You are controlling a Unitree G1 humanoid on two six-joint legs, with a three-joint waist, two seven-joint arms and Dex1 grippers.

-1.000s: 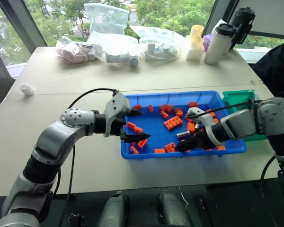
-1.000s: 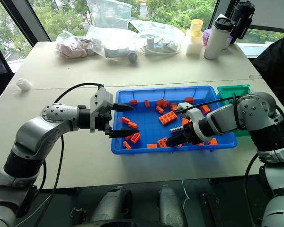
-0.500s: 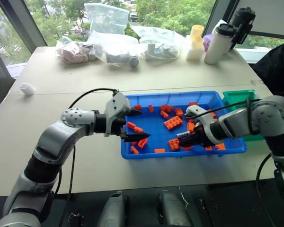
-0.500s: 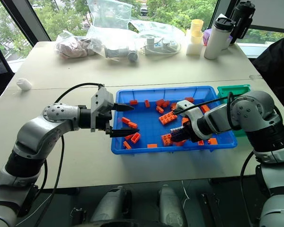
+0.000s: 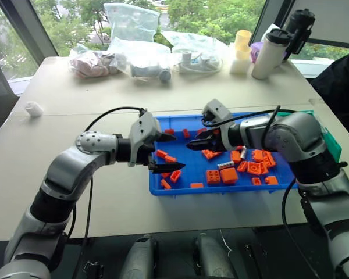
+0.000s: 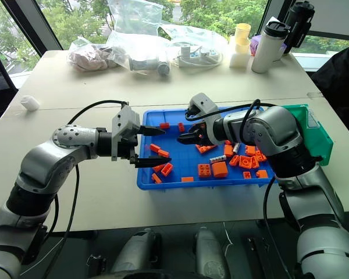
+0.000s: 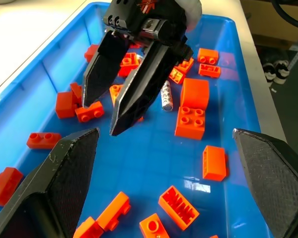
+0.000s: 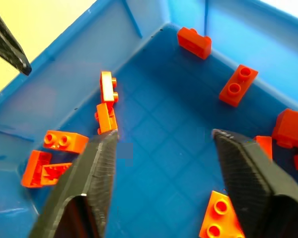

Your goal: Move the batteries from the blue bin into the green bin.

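Observation:
The blue bin point(image 5: 221, 189) lies on the table, full of orange bricks point(image 5: 228, 175). One silver battery point(image 5: 225, 165) lies flat among the bricks near the bin's middle, and the left wrist view shows that battery point(image 7: 166, 95) too. A second battery point(image 6: 235, 149) leans by the bricks to its right. Above the bin's far middle, my right gripper point(image 5: 193, 141) hangs open and empty, left of both batteries; the right wrist view shows this gripper point(image 8: 165, 135) with nothing between its fingers. My left gripper point(image 5: 177, 153) is open over the bin's left end. The green bin point(image 6: 315, 132) stands against the blue bin's right end.
Clear plastic bags point(image 5: 134, 55), a white bottle point(image 5: 269, 52), a black bottle point(image 5: 298, 26) and a yellow cup point(image 5: 241, 42) line the table's far side. A small white object point(image 5: 33, 108) lies at the far left. A person's dark sleeve point(image 5: 344, 78) is at the right edge.
My right gripper rose from the bin's near right part and swung left and farther back, rolling as it went; it narrowed, then opened again. Bricks there shifted. The left arm kept still.

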